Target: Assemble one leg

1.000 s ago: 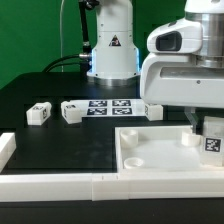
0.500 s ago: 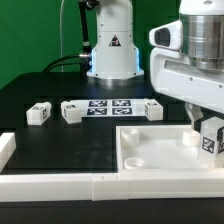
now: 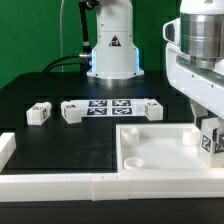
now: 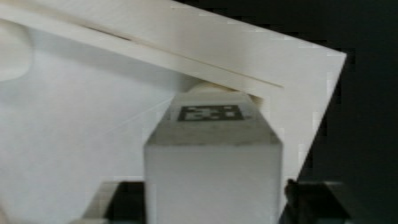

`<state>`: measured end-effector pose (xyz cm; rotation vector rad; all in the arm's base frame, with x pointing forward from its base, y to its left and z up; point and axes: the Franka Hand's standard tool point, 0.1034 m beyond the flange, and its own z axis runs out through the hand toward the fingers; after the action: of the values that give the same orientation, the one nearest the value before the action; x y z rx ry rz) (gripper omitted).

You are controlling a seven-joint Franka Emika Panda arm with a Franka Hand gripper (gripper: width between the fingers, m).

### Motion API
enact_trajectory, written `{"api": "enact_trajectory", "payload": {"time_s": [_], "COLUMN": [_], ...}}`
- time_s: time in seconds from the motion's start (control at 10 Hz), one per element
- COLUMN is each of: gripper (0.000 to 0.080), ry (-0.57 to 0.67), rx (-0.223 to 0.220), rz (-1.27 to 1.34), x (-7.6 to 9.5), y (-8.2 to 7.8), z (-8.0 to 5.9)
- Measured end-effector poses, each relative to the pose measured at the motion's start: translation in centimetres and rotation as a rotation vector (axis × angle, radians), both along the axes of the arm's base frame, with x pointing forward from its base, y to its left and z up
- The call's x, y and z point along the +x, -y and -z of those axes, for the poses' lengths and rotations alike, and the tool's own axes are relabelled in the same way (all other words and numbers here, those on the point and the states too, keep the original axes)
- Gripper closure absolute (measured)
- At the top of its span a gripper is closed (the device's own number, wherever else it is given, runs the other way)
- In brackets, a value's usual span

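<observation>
My gripper is shut on a leg, a small white block with a black-and-white marker, held upright at the exterior view's right edge, over the right side of the large white panel. In the wrist view the leg fills the gap between my gripper's dark fingers, marker end pointing away, with the panel beneath it. Whether the leg touches the panel I cannot tell. Three more legs lie on the black table: two on the left and one right of the middle.
The marker board lies flat between the loose legs, in front of the robot base. A white rail runs along the front edge, with a short white piece at the left.
The gripper has turned on the spot, turning the leg with it. The loose legs and the panel have not moved.
</observation>
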<state>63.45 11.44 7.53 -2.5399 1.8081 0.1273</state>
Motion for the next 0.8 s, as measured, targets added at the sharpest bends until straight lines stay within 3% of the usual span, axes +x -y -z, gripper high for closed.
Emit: {"api": "enact_trajectory", "payload": {"time_s": [0.1,0.2,0.6,0.8], "gripper": [0.027,0.0188,0.0151,0.0151], "ry": [0.001,0.006,0.047,0.062], "rx": [0.0,0.003,0.036,0.05], "rz": [-0.002,-0.03,-0.615,-0.871], "x": [0.0,-0.2,-1.1,-1.0], "y": [-0.1,-0.7,-2.0,-1.6], "z": [0.0,-0.1,-0.2,-0.1]}}
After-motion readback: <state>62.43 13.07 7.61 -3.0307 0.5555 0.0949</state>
